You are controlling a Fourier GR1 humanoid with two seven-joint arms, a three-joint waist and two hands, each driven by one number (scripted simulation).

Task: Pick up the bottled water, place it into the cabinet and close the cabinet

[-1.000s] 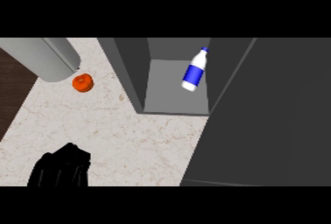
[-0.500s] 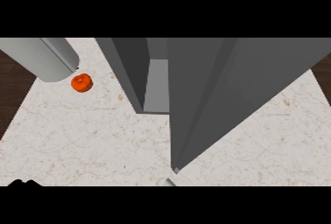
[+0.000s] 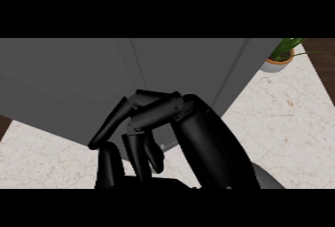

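- Fingers (image 3: 112, 125) of the right hand (image 3: 163, 111) are curled over, tips pointing back down toward the near edge of the table (image 3: 281, 119) — nothing shows inside the curl, so they look closed on nothing.
- Bottled water is not in view anywhere; whether it sits inside behind the grey panels cannot be told from here.
- Relation that matters: the cabinet (image 3: 65, 80) lies straight ahead of the knuckles and fills the far side of the view, its flat grey front facing the hand, with upright seams running down just beyond the knuckles.
- Contact between knuckles and the front cannot be made out; the hand overlaps the panel near its lower edge.
- Pose: the hand rises from the near edge, its thick back on the right side, fingers folding over to the left and downward.
- Left hand does not show, so the right is the only one placed to act on the door.
- By my reading, the closing step is in hand; whether the door is fully shut is unclear.
- Potted plant (image 3: 281, 55) stands at the far right corner, well apart.
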